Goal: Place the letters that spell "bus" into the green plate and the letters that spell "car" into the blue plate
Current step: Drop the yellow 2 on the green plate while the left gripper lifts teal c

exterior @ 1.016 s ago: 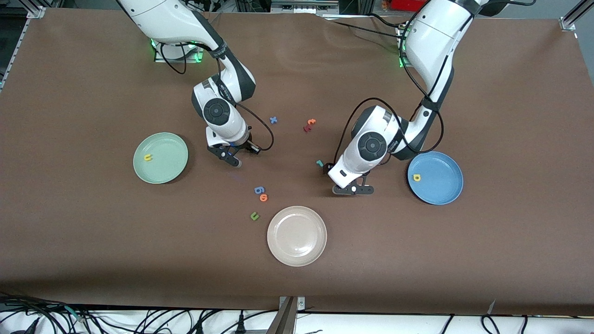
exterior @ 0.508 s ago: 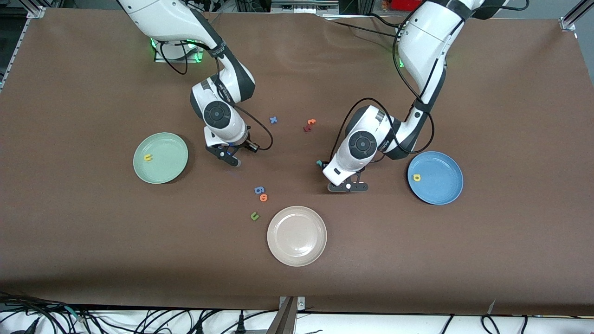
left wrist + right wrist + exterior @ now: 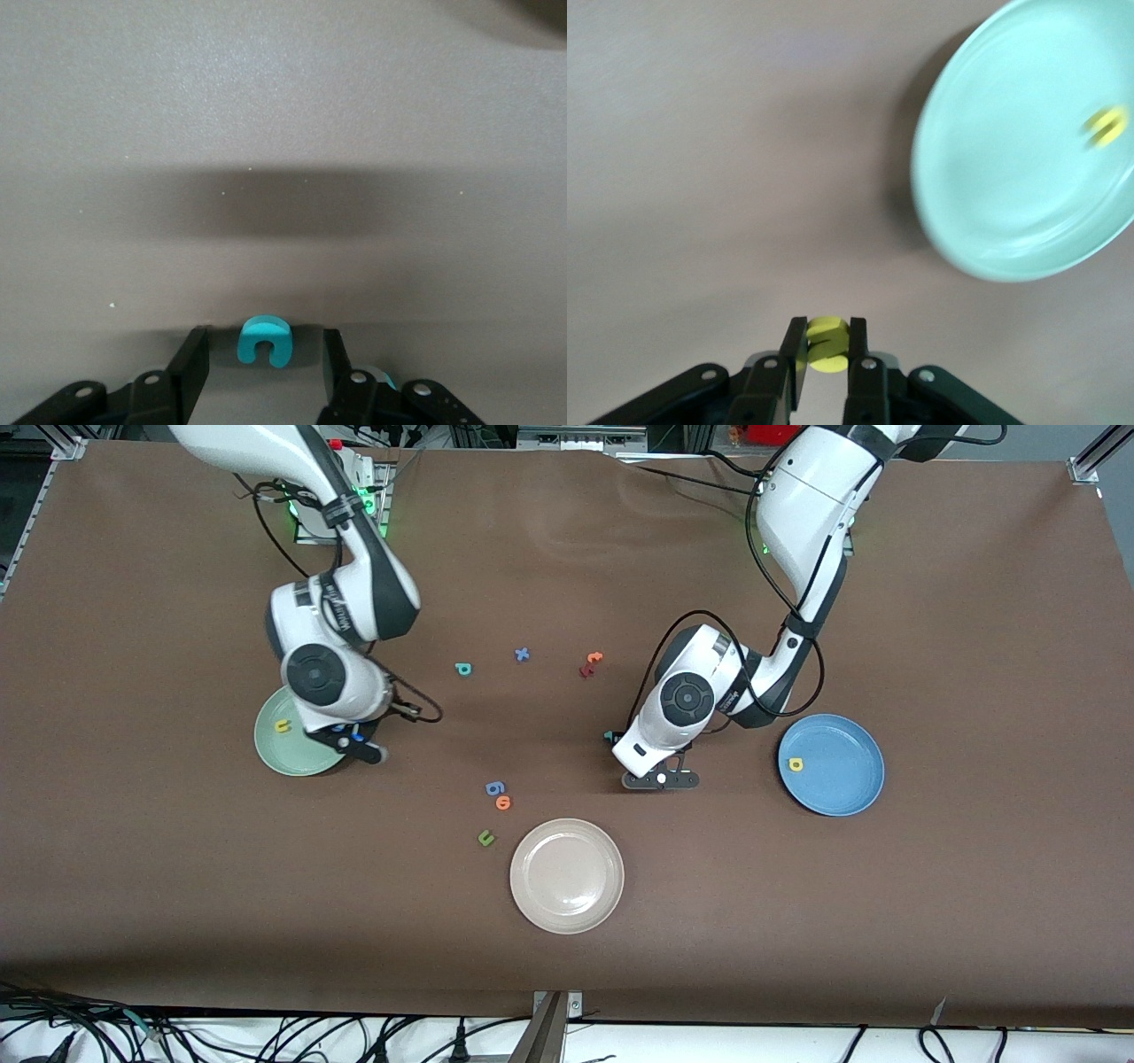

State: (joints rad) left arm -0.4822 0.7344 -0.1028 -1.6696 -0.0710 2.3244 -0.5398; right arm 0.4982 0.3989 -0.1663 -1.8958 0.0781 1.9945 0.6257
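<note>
No printed text, labels or brands readable; only loose foam characters: yellow u on green plate, yellow a on blue plate, blue 6 on surface.

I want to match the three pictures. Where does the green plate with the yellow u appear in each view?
Front view: the green plate lies toward the right arm's end of the table, partly covered by the right gripper.
Right wrist view: the plate fills one upper corner, blurred.
Left wrist view: not in it; only the left gripper around a teal letter.
Shared landmark: the yellow u in the plate.
</note>
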